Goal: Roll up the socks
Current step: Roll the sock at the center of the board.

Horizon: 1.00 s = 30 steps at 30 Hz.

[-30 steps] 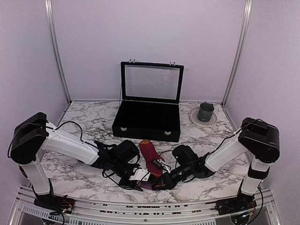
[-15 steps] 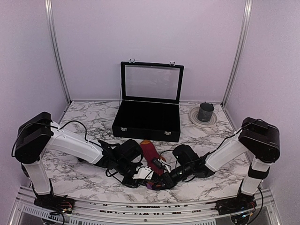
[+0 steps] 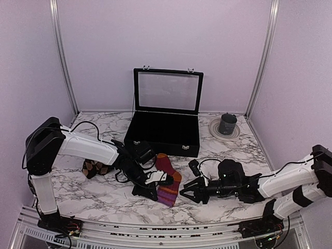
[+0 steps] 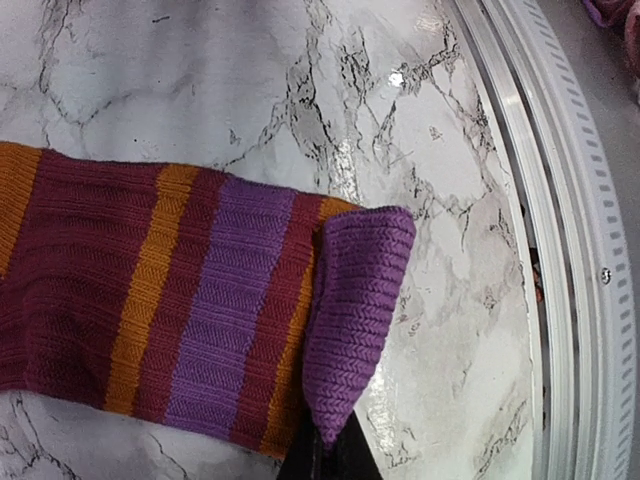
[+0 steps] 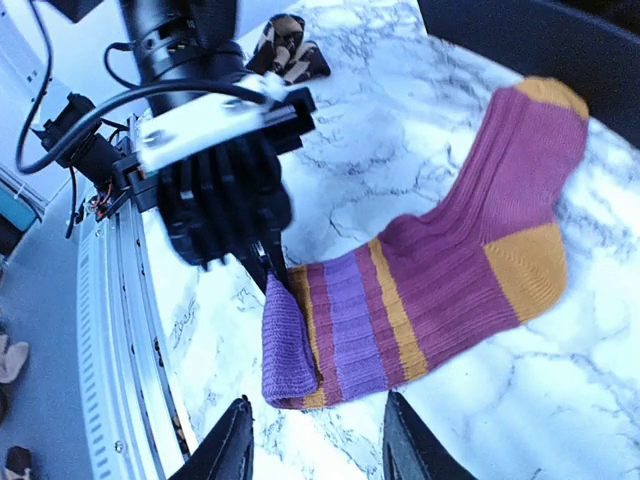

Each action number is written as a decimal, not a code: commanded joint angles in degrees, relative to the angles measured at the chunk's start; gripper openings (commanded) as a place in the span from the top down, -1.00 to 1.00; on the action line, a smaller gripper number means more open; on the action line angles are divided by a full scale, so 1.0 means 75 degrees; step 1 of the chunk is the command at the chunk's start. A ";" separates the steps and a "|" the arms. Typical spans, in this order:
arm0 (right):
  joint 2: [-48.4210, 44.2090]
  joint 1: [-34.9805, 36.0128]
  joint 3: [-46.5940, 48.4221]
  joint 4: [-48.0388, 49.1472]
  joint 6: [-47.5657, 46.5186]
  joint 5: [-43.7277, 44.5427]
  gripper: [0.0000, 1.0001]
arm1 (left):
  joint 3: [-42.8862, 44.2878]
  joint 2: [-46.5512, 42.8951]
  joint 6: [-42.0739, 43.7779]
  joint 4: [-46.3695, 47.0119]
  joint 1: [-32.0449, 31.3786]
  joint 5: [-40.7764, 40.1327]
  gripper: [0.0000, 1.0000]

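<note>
The magenta-red sock (image 3: 167, 176) lies flat near the table's front, with orange stripes and its purple cuff (image 4: 355, 310) folded back over the leg. My left gripper (image 4: 325, 458) is shut on the edge of that folded cuff, and the right wrist view shows it as the left gripper (image 5: 272, 272) at the fold's far end. My right gripper (image 5: 315, 445) stands open just short of the cuff, apart from the sock, nothing between its fingers (image 5: 232, 445). The dark argyle sock (image 3: 93, 167) lies bunched behind my left arm, and shows as the argyle sock (image 5: 290, 45) in the right wrist view.
A black case (image 3: 162, 139) with its glass lid raised stands behind the sock. A grey cup (image 3: 227, 123) sits on a plate (image 3: 213, 129) at the back right. A metal rail (image 4: 560, 250) runs along the table's front edge, close to the cuff.
The right gripper has let go of the sock's cuff, opened and drawn back to the right. The left gripper has shut on the folded cuff, and the sock now lies spread out.
</note>
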 commanded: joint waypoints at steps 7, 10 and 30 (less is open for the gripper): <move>-0.0789 0.0725 0.0164 -0.0318 -0.1572 0.2701 -0.82 | 0.0909 0.0826 -0.0534 -0.1728 0.0153 0.0946 1.00; -0.0761 0.0727 0.0026 0.0025 -0.1076 0.2801 -1.00 | 0.0990 0.0940 -0.0545 -0.1811 0.0148 0.0772 1.00; 0.1354 0.2101 0.0505 0.1111 -0.2261 0.2406 -0.19 | 0.1546 0.1494 -0.0847 -0.2721 0.0210 0.0703 1.00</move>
